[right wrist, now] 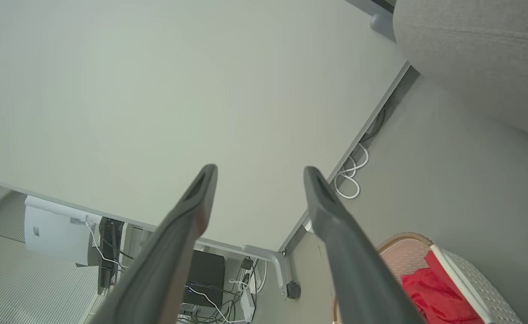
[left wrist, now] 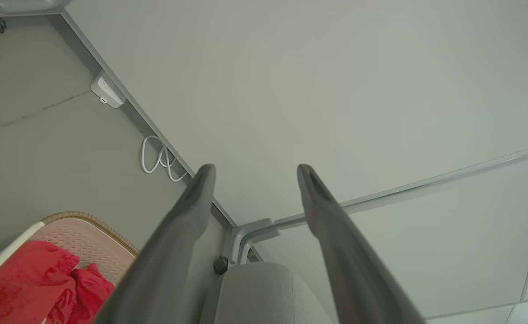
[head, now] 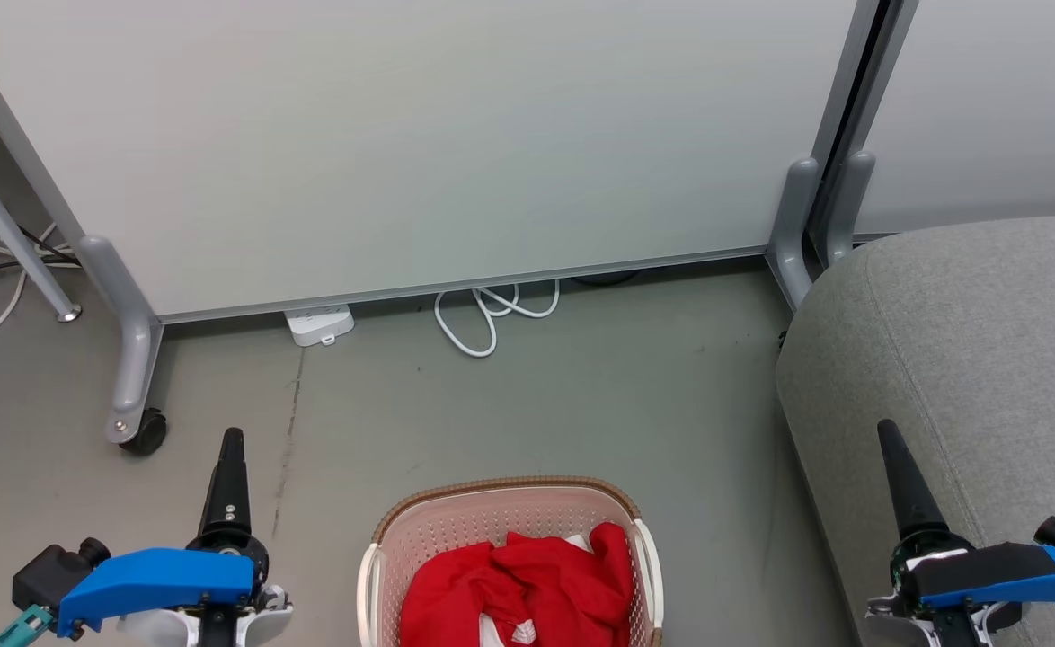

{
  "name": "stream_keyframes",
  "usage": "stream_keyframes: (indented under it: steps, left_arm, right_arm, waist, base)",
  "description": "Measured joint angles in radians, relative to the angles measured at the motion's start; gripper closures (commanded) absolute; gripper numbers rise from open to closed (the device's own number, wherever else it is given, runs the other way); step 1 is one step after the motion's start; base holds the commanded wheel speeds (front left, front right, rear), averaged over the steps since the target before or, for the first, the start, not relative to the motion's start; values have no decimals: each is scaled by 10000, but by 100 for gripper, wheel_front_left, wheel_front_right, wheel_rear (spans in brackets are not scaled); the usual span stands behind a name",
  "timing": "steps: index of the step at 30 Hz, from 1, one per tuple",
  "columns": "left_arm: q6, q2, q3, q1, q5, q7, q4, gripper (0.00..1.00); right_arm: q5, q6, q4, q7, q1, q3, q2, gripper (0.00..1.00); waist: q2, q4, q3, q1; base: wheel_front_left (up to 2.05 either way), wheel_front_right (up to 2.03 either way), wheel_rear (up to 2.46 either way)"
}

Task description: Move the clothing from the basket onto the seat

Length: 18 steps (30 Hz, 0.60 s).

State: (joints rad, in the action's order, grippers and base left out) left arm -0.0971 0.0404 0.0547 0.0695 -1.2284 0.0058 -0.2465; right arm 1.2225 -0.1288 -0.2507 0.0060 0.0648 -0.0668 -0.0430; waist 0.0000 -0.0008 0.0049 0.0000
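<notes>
2 grippers, both spread wide and empty. The left gripper point(head: 231, 449) sits at the lower left of the head view, its dark finger pointing up over the floor point(head: 581, 395). The right gripper point(head: 889, 440) sits at the lower right, its finger showing against the seat point(head: 986, 359). Each wrist view shows its own 2 fingers well apart with nothing between them.

The clothing point(head: 527, 584) is in the basket point(head: 500, 490), a crumpled red heap with bits of white showing in it. It fills the basket's near part and leaves the perforated far wall bare. The basket stands on the floor between the 2 grippers, low in the head view and cut off by its bottom edge. Neither gripper touches it.

The seat lies to the basket's right, apart from it, with a strip of floor between them. None of the red fabric lies on the part of the seat in view.

Beyond the basket stands a pale partition point(head: 456, 135) on grey legs, 1 with a black caster point(head: 146, 433). At its foot lie a white power strip point(head: 319, 323) and a looped white cable point(head: 492, 314).
</notes>
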Motion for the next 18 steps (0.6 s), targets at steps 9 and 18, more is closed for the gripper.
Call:
stream_keyframes:
  steps: [9,18]
  left_arm:
    - [173,4,-439,50,1925,-351,61,0]
    - [276,12,-750,58,3505,-669,25,0]
  right_arm:
    - [-1762,0,88,-341,7,253,-13,0]
    - [-3172,0,128,-663,7,441,-61,0]
  waist:
    - [0,-1,-14,0]
    - [0,-2,-33,0]
  base:
    - [0,0,0]
    - [0,0,0]
